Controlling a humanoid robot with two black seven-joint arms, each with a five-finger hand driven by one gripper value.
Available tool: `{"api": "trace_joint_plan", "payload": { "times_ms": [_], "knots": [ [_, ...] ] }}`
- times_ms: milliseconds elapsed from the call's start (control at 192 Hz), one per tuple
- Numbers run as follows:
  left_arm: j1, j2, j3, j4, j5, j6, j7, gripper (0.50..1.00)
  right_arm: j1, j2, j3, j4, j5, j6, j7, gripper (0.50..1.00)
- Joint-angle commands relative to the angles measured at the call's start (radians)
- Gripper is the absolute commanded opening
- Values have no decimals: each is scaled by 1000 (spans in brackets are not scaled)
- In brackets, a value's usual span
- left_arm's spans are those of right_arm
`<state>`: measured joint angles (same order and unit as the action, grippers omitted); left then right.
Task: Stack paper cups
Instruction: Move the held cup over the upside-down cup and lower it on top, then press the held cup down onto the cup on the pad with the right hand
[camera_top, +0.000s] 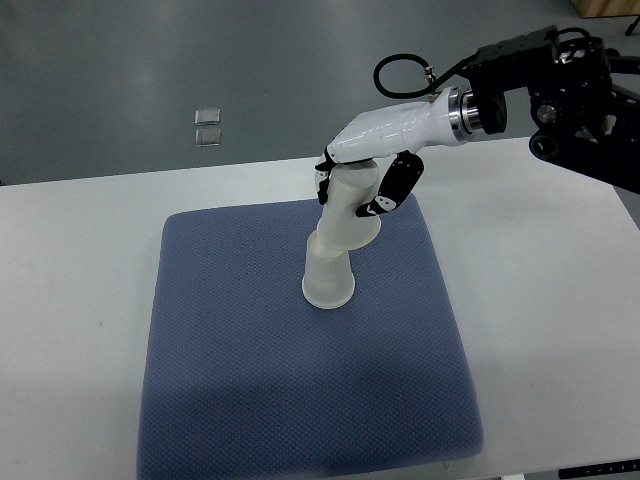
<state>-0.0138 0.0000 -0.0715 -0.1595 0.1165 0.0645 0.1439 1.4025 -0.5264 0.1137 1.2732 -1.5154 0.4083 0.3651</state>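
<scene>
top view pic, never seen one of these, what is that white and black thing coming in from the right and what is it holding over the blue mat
That is a humanoid robot's right arm, ending in a fingered right hand. The single camera looks steeply down from the robot's own side. A white table carries a blue mat. On the mat stands an upside-down paper cup, wide rim down. The hand grips a second cup, also upside down and tilted, held above the first one's top. The left arm is out of view. Two small clear items lie on the floor beyond the table; I cannot tell what they are.
</scene>
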Motion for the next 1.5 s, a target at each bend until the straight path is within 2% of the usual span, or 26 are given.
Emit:
{"api": "trace_joint_plan", "payload": {
  "times_ms": [0, 569, 1497],
  "knots": [
    [0, 0, 1, 0, -1, 0, 0, 1000, 1, 2, 0, 0, 1, 1, 0, 611],
    [0, 0, -1, 0, 0, 0, 0, 1000, -22, 91, 1, -48, -2, -9, -2, 611],
    [0, 0, -1, 0, 0, 0, 0, 1000, -117, 103, 14, -87, -31, -46, -2, 617]
  ]
}}
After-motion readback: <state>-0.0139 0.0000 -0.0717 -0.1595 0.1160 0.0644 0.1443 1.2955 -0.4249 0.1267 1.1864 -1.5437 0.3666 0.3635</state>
